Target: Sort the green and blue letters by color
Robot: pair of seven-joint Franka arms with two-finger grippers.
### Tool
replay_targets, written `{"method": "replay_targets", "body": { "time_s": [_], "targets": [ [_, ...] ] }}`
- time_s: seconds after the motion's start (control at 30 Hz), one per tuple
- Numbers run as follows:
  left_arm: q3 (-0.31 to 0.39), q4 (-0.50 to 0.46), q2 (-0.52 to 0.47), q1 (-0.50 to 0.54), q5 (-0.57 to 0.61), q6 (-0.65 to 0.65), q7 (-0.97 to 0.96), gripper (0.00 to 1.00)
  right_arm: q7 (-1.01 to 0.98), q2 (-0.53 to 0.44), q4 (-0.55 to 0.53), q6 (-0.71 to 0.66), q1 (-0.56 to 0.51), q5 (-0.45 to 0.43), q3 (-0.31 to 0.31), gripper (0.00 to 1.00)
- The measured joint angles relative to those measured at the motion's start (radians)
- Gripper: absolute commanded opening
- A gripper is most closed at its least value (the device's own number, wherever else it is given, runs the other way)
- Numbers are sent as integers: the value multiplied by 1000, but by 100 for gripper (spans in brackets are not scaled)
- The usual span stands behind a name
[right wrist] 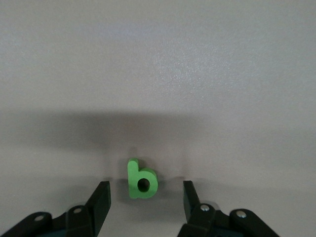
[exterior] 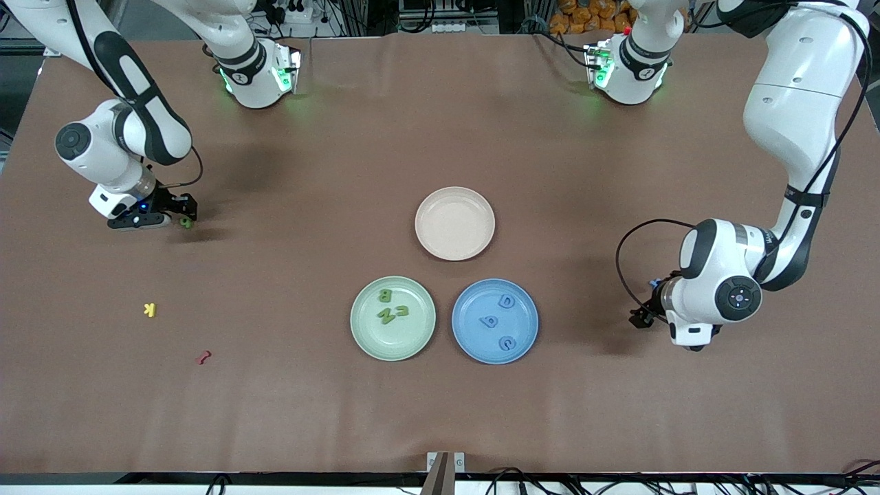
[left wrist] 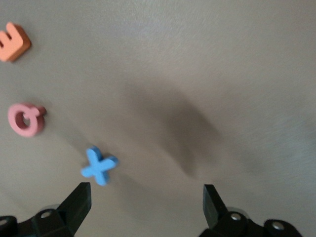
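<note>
A green letter [right wrist: 142,179] lies on the table, just ahead of the open fingers of my right gripper [right wrist: 145,198]. In the front view the gripper [exterior: 180,214] is low over the letter [exterior: 185,222], toward the right arm's end of the table. My left gripper [left wrist: 145,200] is open and empty low over the table. A blue X [left wrist: 98,166] lies just ahead of one finger [left wrist: 79,197]. In the front view the X shows beside the left gripper's fingers. The green plate [exterior: 405,342] holds three green letters. The blue plate [exterior: 474,342] holds three blue letters.
An empty pink plate [exterior: 454,223] sits farther from the front camera than the two plates. A pink Q [left wrist: 25,119] and an orange E [left wrist: 13,42] lie near the X. A yellow K [exterior: 150,310] and a small red piece [exterior: 203,357] lie nearer the front camera than the right gripper.
</note>
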Motion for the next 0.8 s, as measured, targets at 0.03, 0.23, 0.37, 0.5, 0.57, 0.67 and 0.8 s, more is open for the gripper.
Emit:
{"method": "replay_targets", "body": {
  "time_s": [0.03,0.23,0.37,0.5,0.57,0.67,0.8],
  "targets": [
    [0,-14,-6,7,3,0,41,100,0,3,0,4,0,0,0,62],
    [0,-86,-53,78,8,0,215,100,0,19,0,14,0,0,0,41],
    [-7,-123,-81,115,8,2,256,100,0,19,0,17,0,0,1,25],
    [-15,-160,-100,125,8,36,260,100,0,15,0,16,0,1,3,0],
    [-19,-187,-111,125,8,76,260,100,0,15,0,16,0,1,3,0],
    [-25,-235,-130,124,8,145,260,100,0,15,0,16,0,1,3,0],
    [-27,-284,-149,122,8,209,260,100,7,15,2,17,3,1,5,0]
  ]
}}
